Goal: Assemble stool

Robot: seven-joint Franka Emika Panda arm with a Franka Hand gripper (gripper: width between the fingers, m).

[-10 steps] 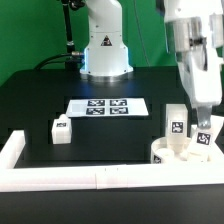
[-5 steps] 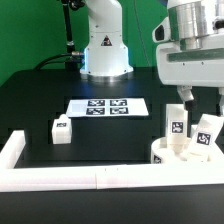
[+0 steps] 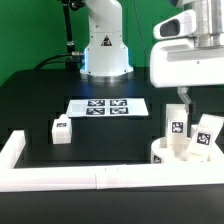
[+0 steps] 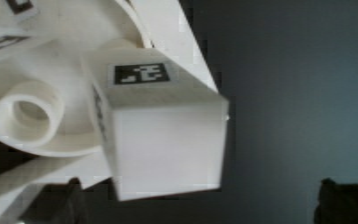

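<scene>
Where the border rail (image 3: pixel 90 178) edges the bench (image 3: pixel 40 100) on the exterior view's right, the seat (image 3: pixel 165 155) carries two legs: an upright leg (image 3: pixel 176 127) and a tilted leg (image 3: pixel 207 135). The third leg (image 3: pixel 61 130) lies well apart, near the marker board (image 3: pixel 107 106). Above the seat hangs the gripper (image 3: pixel 200 93), fingers spread wide, grasping nothing.

Green backdrop (image 3: pixel 25 30), black tabletop (image 3: pixel 40 100), white border rail (image 3: pixel 100 178) along its near edge, even light

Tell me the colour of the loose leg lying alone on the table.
White, with a black-and-white square tag; the leg shows best in the exterior view.
</scene>
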